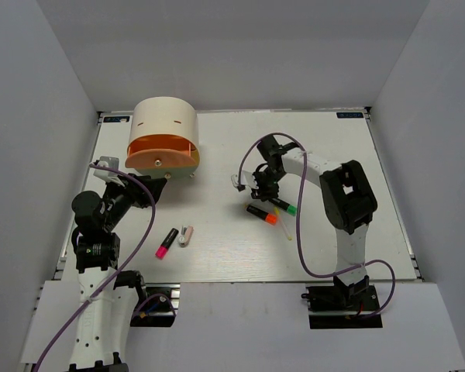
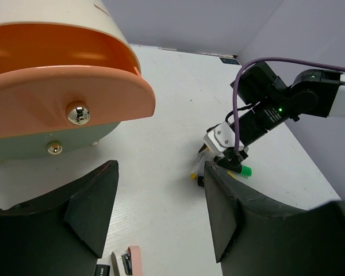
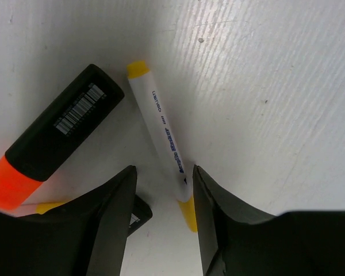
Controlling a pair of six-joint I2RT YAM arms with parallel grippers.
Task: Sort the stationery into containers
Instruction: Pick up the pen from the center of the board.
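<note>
White table (image 1: 217,155), plain grey walls (image 1: 240,46)

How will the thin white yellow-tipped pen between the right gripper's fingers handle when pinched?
Probably stiff and light: the thin white pen looks like a slim plastic barrel. Its round body likely rolls if nudged off-centre. It lies close to the orange highlighter, so the open right gripper may bump that too.

Bright, even overhead light on the white surface (image 1: 217,240) leaves soft, short shadows. In the wrist views the near fingers (image 3: 106,230) blur; glare spots the metal knob (image 2: 79,114).
</note>
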